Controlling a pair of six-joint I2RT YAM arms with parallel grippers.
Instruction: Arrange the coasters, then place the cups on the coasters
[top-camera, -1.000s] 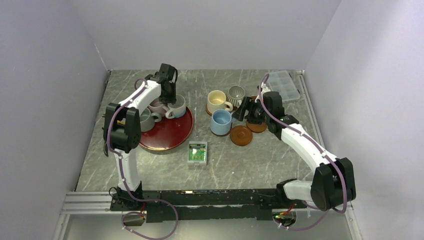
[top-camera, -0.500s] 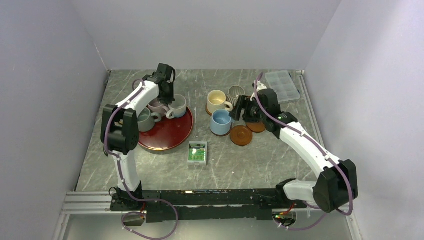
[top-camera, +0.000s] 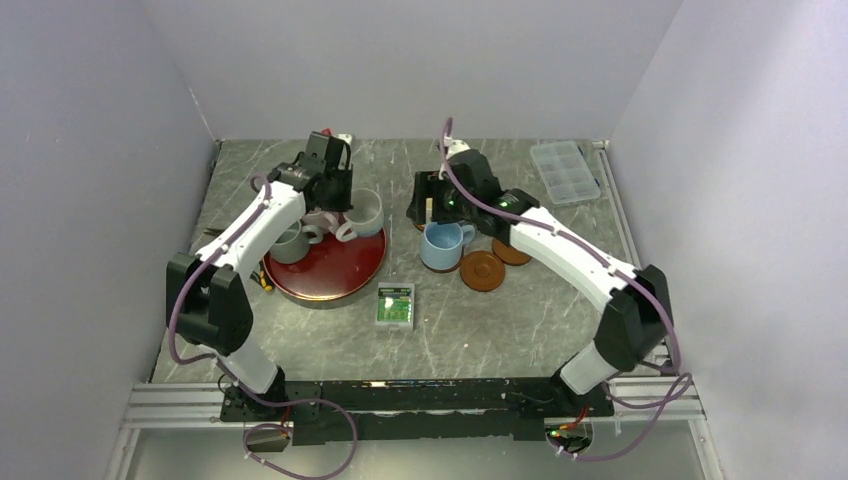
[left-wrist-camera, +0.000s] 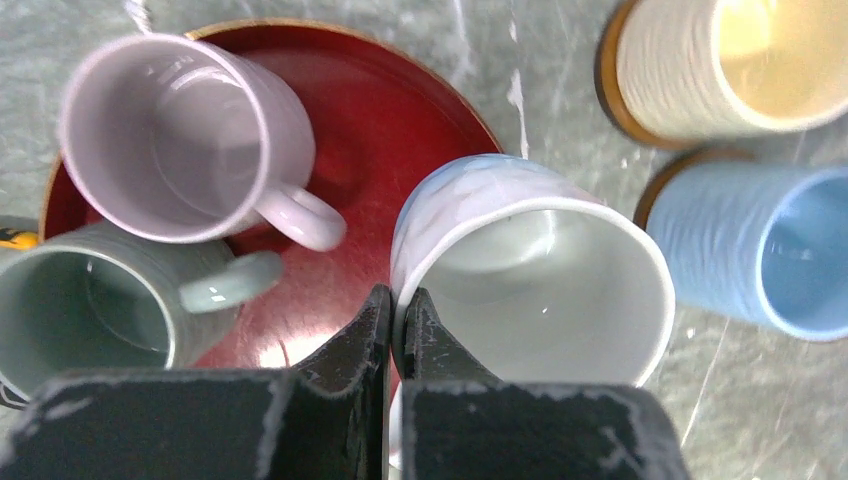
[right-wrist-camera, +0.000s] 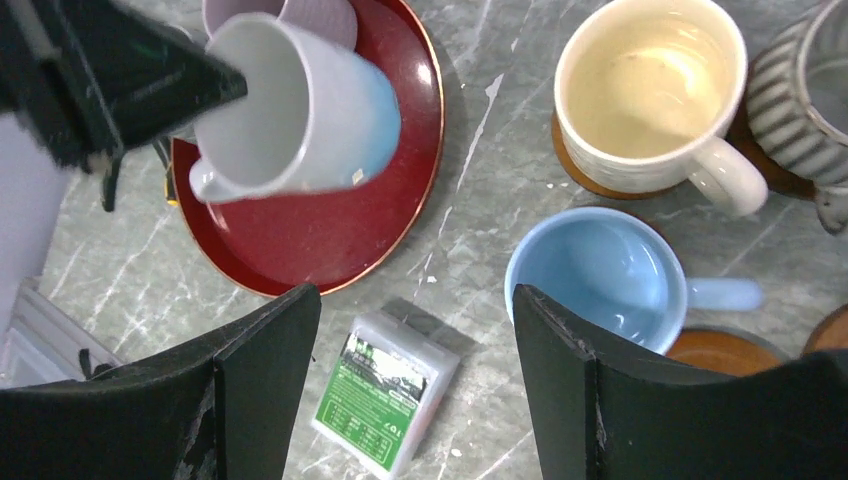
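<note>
1. Left gripper (left-wrist-camera: 397, 305): pinched narrow on the rim of the white cup (left-wrist-camera: 540, 290), with one finger outside the wall and one in the mouth.
2. White cup: tipped over the right part of the red tray (left-wrist-camera: 400, 110). In the right wrist view, long axis slanted, mouth up and left toward the gripper, blue-tinted base to the right, handle low on the left. The base is clear of the tray.
3. On the tray, upright and side by side: mauve cup (left-wrist-camera: 170, 130) and green cup (left-wrist-camera: 80, 300), both handles pointing toward the white cup.
4. Right gripper (right-wrist-camera: 415, 300): spread wide, holding nothing, above the bench (top-camera: 480, 330) between the tray and the blue cup (right-wrist-camera: 595, 270).
5. Blue cup: upright on a coaster, handle to the right. Beyond it, the cream cup (right-wrist-camera: 645, 85), upright on its coaster (right-wrist-camera: 580, 170), handle toward the near right. At the frame edge, the striped cup (right-wrist-camera: 800, 90), with a brown disc beneath.
6. Two bare coasters (top-camera: 482, 270) (top-camera: 512, 255), just right of the blue cup.
7. Green packet (right-wrist-camera: 385, 385) flat on the bench near the tray, its print too small to read. Clear box (top-camera: 565, 172) at the far right.
8. Top view: cream and striped cups hidden behind the right arm, both plain in the right wrist view. Pinch on the rim plain only in the left wrist view.
</note>
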